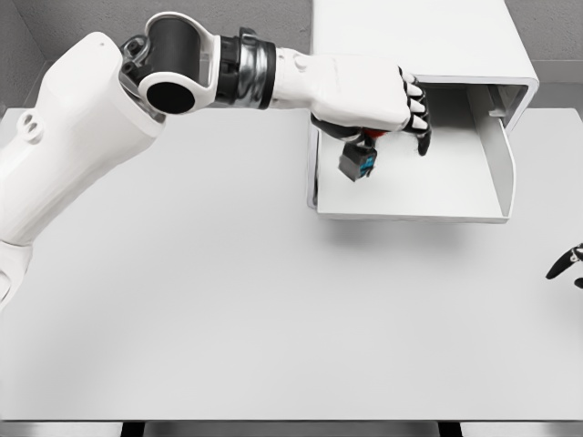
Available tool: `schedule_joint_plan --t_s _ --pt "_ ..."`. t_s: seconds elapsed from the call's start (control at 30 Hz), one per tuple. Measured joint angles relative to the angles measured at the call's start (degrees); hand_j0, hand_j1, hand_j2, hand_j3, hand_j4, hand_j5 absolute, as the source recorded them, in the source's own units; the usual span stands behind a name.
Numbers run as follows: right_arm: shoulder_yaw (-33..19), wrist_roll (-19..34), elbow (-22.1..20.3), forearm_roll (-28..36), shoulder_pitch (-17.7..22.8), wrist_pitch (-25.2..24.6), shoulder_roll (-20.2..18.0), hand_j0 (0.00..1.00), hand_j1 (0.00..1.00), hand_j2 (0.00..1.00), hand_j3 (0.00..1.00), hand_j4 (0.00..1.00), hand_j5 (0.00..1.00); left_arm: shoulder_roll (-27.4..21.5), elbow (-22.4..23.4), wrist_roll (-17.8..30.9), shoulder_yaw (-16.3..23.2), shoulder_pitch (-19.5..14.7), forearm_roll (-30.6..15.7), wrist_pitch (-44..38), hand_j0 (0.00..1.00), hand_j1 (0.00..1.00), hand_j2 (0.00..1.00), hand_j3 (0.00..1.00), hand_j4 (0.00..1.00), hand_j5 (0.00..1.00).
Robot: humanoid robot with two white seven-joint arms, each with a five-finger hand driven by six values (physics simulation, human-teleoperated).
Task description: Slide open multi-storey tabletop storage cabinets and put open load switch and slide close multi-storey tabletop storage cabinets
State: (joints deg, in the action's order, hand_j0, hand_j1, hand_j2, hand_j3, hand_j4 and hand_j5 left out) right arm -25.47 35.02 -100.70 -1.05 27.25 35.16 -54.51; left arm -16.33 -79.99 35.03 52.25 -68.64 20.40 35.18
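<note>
Head view. The left arm enters from the left edge and reaches across the upper middle of the frame. The left hand sits over the pulled-out drawer of the white cabinet at upper right. Thumb and curled fingers pinch the load switch, a small dark block with a blue face and a red part tucked under the palm. The switch hangs below the hand, above the drawer floor near its left wall; whether it touches the floor cannot be told. The outer fingertips point downward, not closed on anything.

The right hand shows only as a few dark fingertips at the right edge, low over the table; its finger state cannot be told.

Judgement: the drawer is open, the placing step is in hand, and closing is not yet done.

Handling, as judged: the switch looks rigid, small and light, with a hard plastic casing, so probably somewhat slippery in a shallow pinch. Its flat side faces are the sensible hold; the protruding red part is less so. Releasing low should keep it from tumbling. The drawer likely closes with a flat push on its front lip.
</note>
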Motion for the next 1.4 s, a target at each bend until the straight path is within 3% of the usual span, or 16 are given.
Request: schedule_joint_plan --t_s 0.27,0.6,0.7,0.83,0.9,1.0,1.07,1.1,1.17,1.23,1.4 --pt "7.0 0.0 -0.1 -2.8 -2.5 0.0 -0.1 0.51 0.51 0.51 0.51 0.51 0.51 0.7 -0.3 0.0 -0.2 -0.3 -0.3 0.0 1.0 1.0 1.0 1.0 1.0 1.0" --pt "13.4 0.0 -0.1 -3.0 -10.9 0.0 -0.3 0.52 0.52 0.52 0.52 0.52 0.52 4.1 -0.4 0.0 -0.1 -1.3 -0.9 0.0 1.0 1.0 1.0 1.0 1.0 1.0" --pt "15.5 0.0 -0.1 -3.0 -13.4 0.0 -0.3 0.52 0.52 0.52 0.52 0.52 0.52 0.4 -3.0 0.0 -0.4 -4.3 -8.2 0.0 1.0 1.0 1.0 1.0 1.0 1.0" --pt "18.4 0.0 -0.1 -2.9 -16.6 0.0 -0.3 0.52 0.52 0.52 0.52 0.52 0.52 -14.9 -6.7 0.0 -1.7 -4.8 -22.5 0.0 1.0 1.0 1.0 1.0 1.0 1.0" --pt "19.3 0.0 -0.1 -2.9 -17.5 0.0 -0.3 0.52 0.52 0.52 0.52 0.52 0.52 -24.1 -7.1 0.0 -3.1 -0.4 -26.0 0.0 1.0 1.0 1.0 1.0 1.0 1.0" --pt "20.1 0.0 -0.1 -2.9 -18.7 0.0 -0.4 0.53 0.53 0.53 0.53 0.53 0.53 -33.8 -3.9 0.0 -9.9 16.4 -28.4 0.0 1.0 1.0 1.0 1.0 1.0 1.0" --pt "20.8 0.1 -0.1 -2.9 -19.8 0.0 -0.4 0.53 0.53 0.53 0.53 0.53 0.53 -36.4 -2.9 0.0 -17.7 28.2 -28.2 0.2 1.0 1.0 1.0 1.0 1.0 1.0" --pt "21.0 0.4 0.0 -3.7 -20.5 0.2 -0.4 0.53 0.53 0.53 0.53 0.53 0.53 -37.0 -3.1 0.0 -20.3 29.2 -28.3 0.1 1.0 1.0 1.0 1.0 1.0 1.0" --pt "21.2 0.4 0.0 -3.9 -20.7 0.0 -0.4 0.53 0.53 0.53 0.53 0.53 0.53 -37.0 -5.2 0.0 -23.3 36.2 -26.6 0.1 1.0 1.0 1.0 1.0 1.0 1.0" --pt "21.4 0.5 0.1 -4.1 -21.1 0.0 -0.4 0.53 0.53 0.53 0.53 0.53 0.53 -36.1 -7.9 0.0 -24.7 38.5 -22.7 0.0 1.0 1.0 1.0 1.0 1.0 1.0" --pt "21.6 0.5 0.2 -4.3 -21.4 -0.2 -0.4 0.55 0.55 0.55 0.55 0.55 0.55 -35.4 -14.6 0.0 -25.8 38.1 -18.9 0.0 1.0 1.0 1.0 1.0 1.0 1.0"
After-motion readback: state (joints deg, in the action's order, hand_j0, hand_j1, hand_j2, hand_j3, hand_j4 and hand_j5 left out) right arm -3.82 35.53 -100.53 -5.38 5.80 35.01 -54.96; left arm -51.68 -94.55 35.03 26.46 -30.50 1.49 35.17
